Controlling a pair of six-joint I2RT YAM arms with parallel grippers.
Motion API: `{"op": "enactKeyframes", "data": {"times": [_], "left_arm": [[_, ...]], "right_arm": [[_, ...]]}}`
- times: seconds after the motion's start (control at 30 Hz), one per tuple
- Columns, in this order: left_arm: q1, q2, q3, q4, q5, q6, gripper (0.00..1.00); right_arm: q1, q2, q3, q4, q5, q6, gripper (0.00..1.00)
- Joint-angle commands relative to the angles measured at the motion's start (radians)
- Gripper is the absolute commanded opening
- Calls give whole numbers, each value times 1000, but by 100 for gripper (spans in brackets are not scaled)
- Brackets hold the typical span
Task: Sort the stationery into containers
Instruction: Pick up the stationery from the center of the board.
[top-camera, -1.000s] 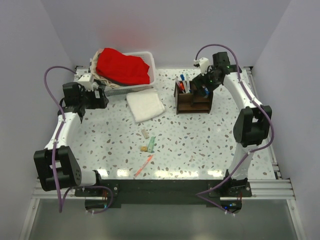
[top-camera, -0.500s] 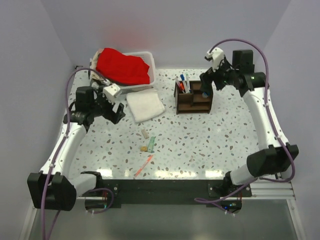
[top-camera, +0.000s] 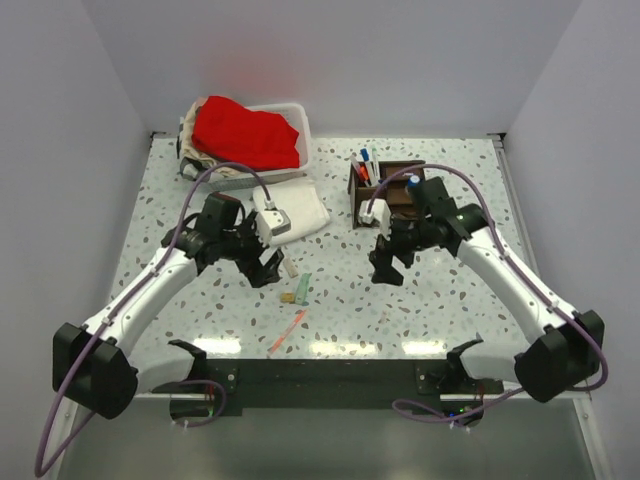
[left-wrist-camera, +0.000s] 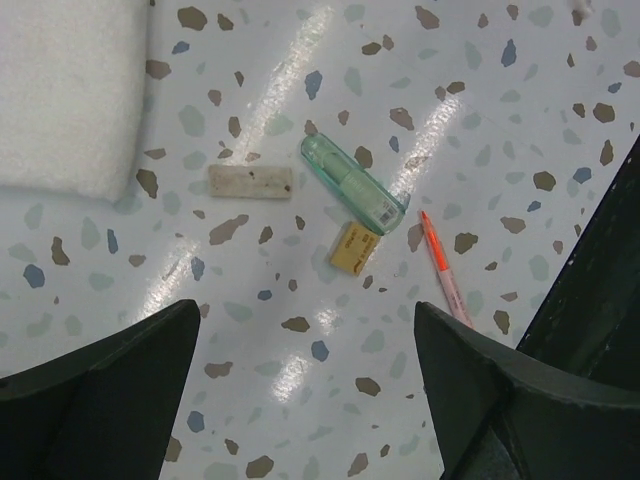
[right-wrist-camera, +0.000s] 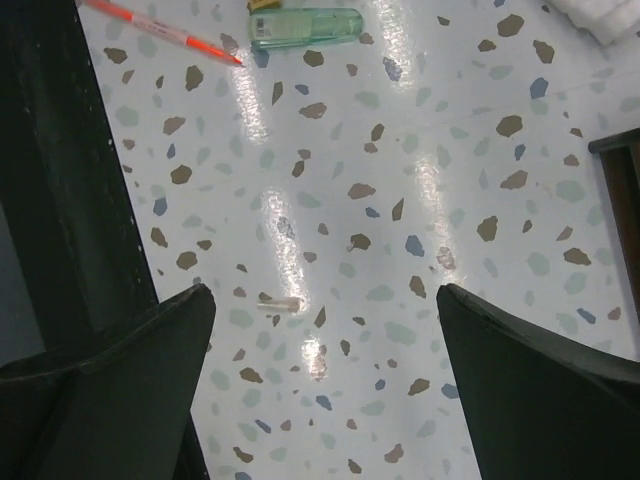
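Observation:
The dark brown organizer (top-camera: 388, 205) stands at the back right with several pens (top-camera: 368, 168) upright in it. On the table middle lie a beige block (top-camera: 289, 267), a green tube (top-camera: 303, 287), a small yellow block (top-camera: 288, 297) and a pink-red pen (top-camera: 288, 330). In the left wrist view the beige block (left-wrist-camera: 250, 181), green tube (left-wrist-camera: 354, 184), yellow block (left-wrist-camera: 354, 248) and pen (left-wrist-camera: 445, 282) lie ahead of my open, empty left gripper (left-wrist-camera: 305, 400). My right gripper (right-wrist-camera: 325, 390) is open and empty above a tiny clear piece (right-wrist-camera: 279, 304).
A folded white cloth (top-camera: 290, 212) lies behind my left gripper (top-camera: 268, 268). A white basket (top-camera: 300, 118) with red cloth stands at the back left. My right gripper (top-camera: 385, 268) hovers in front of the organizer. The black front rail (right-wrist-camera: 50, 180) shows in the right wrist view.
Both arms have swung from the back of the table in toward the middle. The right gripper has left the organizer; the left has come over the scattered items.

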Motion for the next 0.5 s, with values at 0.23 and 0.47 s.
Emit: {"op": "enactKeyframes", "data": {"times": [0.23,0.47], "left_arm": [[-18,66,-39,82,-49,-239,80],[-18,107,-59,137,-137,-242,76]], "right_arm": [[55,-286,-270,-20,123,-377,92],[69,-130,-247,124,127,-319,90]]}}
